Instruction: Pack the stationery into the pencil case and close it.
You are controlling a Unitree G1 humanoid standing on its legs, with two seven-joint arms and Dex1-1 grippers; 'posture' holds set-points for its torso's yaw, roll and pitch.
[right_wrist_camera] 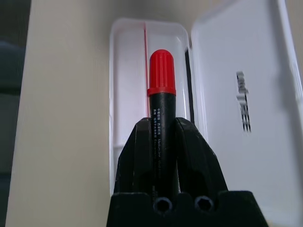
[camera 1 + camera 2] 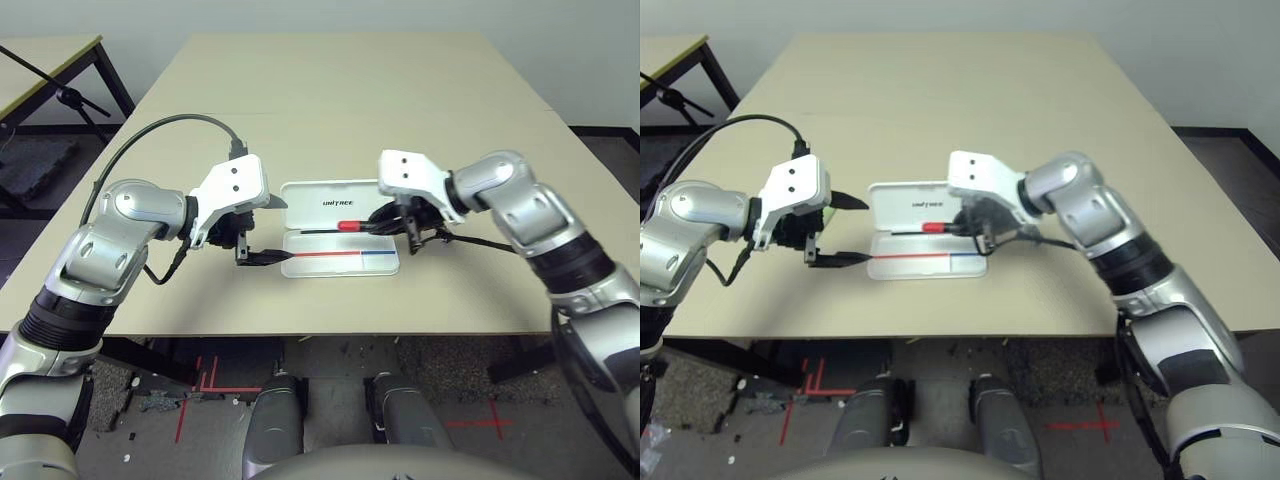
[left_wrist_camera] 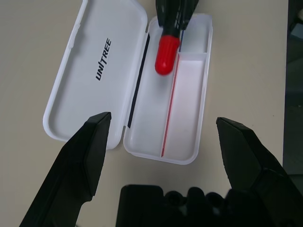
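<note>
Two tables, one large (image 2: 330, 90) at center, another (image 2: 40, 62) at upper left; one open pencil case (image 3: 189, 104), one red-capped marker (image 1: 162, 106), two grippers, left (image 3: 164, 117) and right (image 1: 162, 120).

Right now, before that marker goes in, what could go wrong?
The black marker may slip or tilt if the right claw lets go too high above the case. It might also land across the red divider instead of lying along one compartment. The open left claw could nudge the case.
</note>
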